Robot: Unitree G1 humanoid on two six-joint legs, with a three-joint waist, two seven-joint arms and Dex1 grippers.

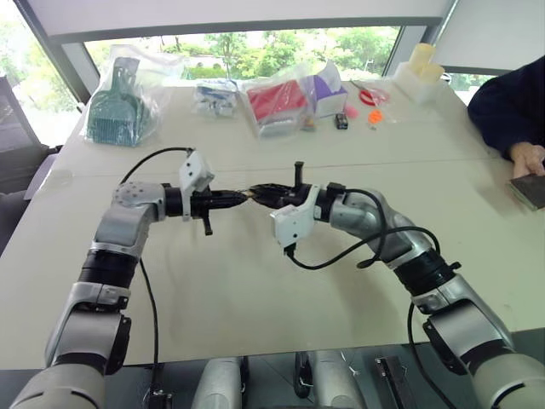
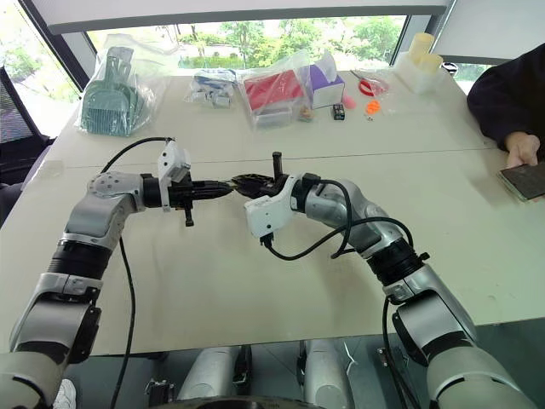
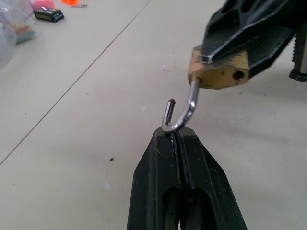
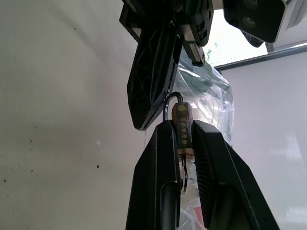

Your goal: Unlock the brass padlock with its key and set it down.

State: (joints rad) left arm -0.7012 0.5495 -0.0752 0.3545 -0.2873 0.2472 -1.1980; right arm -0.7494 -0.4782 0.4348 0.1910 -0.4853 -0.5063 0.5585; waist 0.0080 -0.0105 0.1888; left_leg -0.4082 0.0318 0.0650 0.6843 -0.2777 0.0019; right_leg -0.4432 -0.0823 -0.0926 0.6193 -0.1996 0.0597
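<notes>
Above the middle of the desk point(image 1: 255, 290) the two grippers meet tip to tip, well clear of the surface. The right gripper point(image 4: 181, 139) is clamped on the brass padlock point(image 3: 218, 72), its two black fingers pressing the body from either side, so the lock hangs in the air between the arms rather than resting on the desk. The shackle point(image 3: 184, 112) is sprung open: one leg sits in the brass body, while the free end curls out as a bare hook. The left gripper point(image 3: 175, 139) has its fingers pressed fully together, and the bend of the shackle sits right at their tips; whether it is pinched between them or only touching cannot be told. In the right wrist view a thin silvery piece, apparently the key point(image 4: 184, 175), hangs from the underside of the padlock between the right fingers. Along the far edge of the desk lie clear bags point(image 1: 285, 98) holding coloured items, and a green comb-like tool in plastic point(image 1: 115, 106) sits toward the far left corner. A person's sleeve point(image 1: 507, 106) and hand point(image 1: 530, 158) rest at the right edge beside a dark phone point(image 1: 530, 192).
</notes>
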